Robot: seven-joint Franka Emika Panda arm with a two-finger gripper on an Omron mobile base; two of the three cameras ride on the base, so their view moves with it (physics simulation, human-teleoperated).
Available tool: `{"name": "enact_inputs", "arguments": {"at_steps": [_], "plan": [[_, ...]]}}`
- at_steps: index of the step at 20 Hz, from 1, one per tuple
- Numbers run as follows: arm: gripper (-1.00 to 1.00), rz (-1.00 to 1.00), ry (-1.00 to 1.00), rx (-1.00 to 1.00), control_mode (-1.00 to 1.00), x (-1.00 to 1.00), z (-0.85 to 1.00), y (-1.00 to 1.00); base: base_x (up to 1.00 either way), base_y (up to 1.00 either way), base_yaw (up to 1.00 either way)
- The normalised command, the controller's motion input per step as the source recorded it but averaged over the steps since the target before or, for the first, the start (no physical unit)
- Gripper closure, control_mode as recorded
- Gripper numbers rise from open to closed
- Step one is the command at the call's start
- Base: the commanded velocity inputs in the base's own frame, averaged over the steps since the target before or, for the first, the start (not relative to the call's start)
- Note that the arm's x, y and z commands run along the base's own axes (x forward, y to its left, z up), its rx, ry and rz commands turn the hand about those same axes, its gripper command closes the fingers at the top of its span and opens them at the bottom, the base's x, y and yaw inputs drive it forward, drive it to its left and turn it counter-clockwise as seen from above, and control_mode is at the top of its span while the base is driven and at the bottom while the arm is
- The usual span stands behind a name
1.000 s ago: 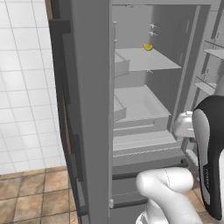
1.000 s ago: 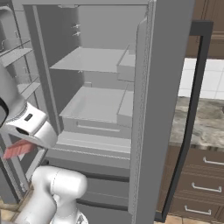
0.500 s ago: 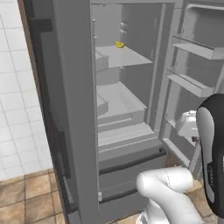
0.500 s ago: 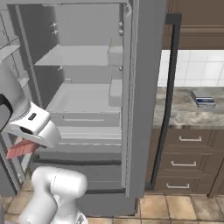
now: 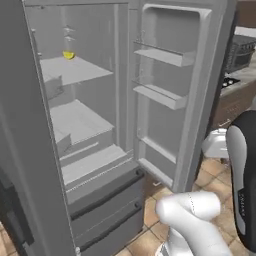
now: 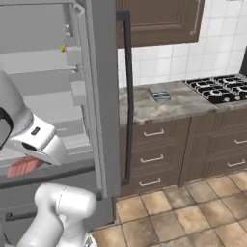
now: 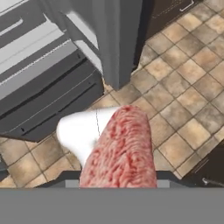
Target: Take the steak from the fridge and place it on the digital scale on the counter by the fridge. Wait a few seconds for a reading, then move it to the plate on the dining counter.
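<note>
- The pincer (image 6: 21, 166) is clamped on the steak (image 7: 119, 148), a pinkish-red slab held in the air over the tiled floor (image 7: 183, 87), in front of the open fridge (image 5: 100, 125).
- Risk, as a judgement: the steak hangs over bare floor, so a loose grip or a sudden swing could drop it onto the tiles.
- Risk: the fridge door (image 6: 103, 96) stands between the arm and the counter (image 6: 164, 103); a careless sweep could knock the steak against the door edge.
- The digital scale (image 6: 159, 95) lies near the fridge-side end of the counter, towards its back edge; it is small, so a sloppy placement could leave the steak overhanging.
- The marbled counter tops brown drawers, with a stove (image 6: 219, 87) at its far end and white wall tiles behind.
</note>
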Motion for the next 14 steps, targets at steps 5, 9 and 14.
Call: {"name": "enact_inputs", "arguments": {"at_steps": [5, 9, 14], "plan": [[1.0, 0.0, 0.0, 0.0, 1.0, 0.0, 0.0, 0.0, -0.11, -0.05, -0.75], [1.0, 0.0, 0.0, 0.0, 1.0, 0.0, 0.0, 0.0, -0.21, -0.08, -0.73], [1.0, 0.0, 0.0, 0.0, 1.0, 0.0, 0.0, 0.0, -0.05, -0.11, -0.65]]}}
